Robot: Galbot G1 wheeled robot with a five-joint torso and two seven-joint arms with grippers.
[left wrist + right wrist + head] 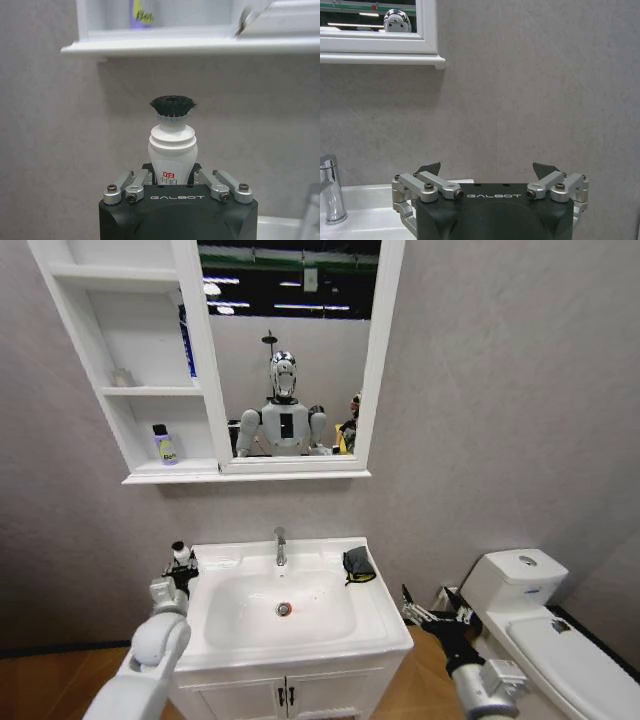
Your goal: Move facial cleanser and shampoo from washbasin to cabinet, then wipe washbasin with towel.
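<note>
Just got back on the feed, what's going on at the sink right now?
The left end effector is shut on a white bottle with a black brush top, at the left edge of the washbasin. A purple bottle already stands on the bottom shelf of the cabinet. The towel lies on the basin's right rear corner, untouched. The right end effector hangs open to the right of the basin, holding nothing.

wall (480, 390): grey, mottled | floor (40, 685): wood | toilet (545, 625): white, right
</note>
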